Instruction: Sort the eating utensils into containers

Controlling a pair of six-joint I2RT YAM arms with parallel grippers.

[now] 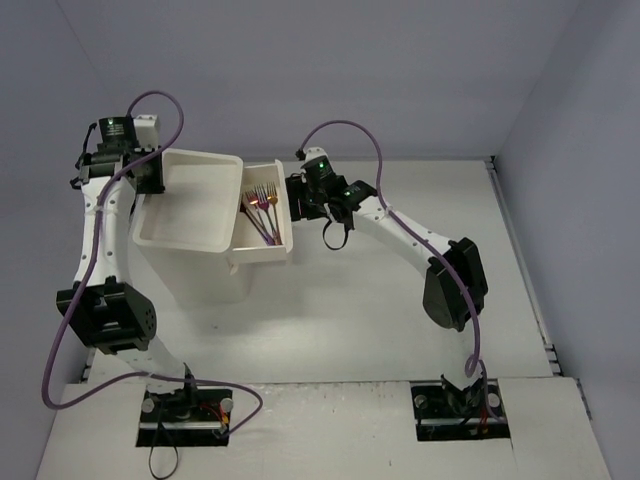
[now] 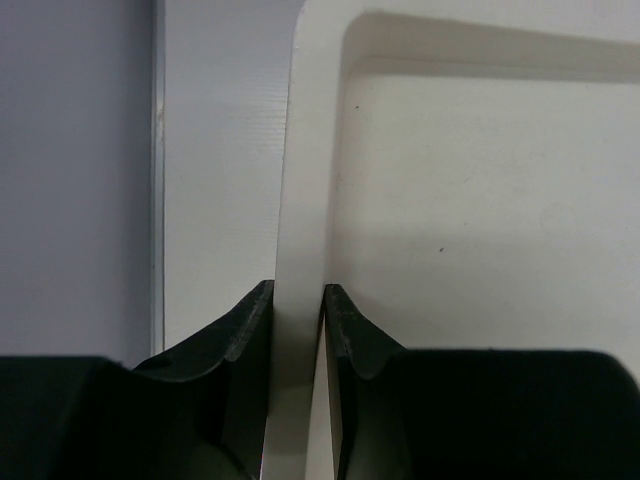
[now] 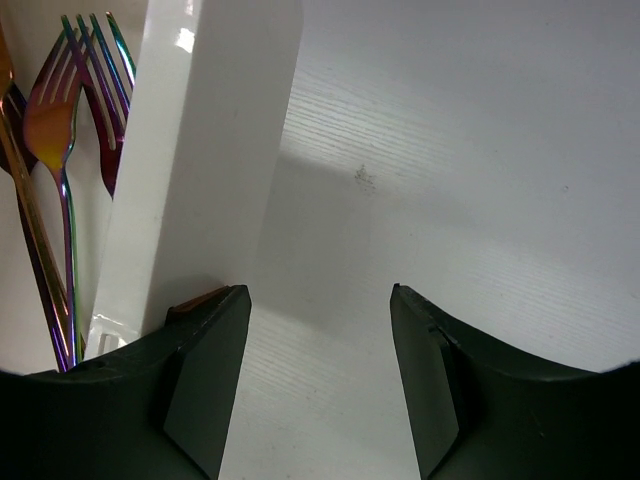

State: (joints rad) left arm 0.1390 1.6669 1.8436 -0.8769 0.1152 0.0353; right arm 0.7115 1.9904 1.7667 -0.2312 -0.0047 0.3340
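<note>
left gripper (image 2: 298,300) clenched on the side rim of the drawer unit's tray-like top. gold and rainbow forks (image 1: 262,205) lie in the drawer (image 1: 258,254), which is slid out to the right. right gripper (image 3: 320,300) released, jaws apart over bare counter (image 3: 480,150), one finger just beside that drawer's outer wall.
</note>
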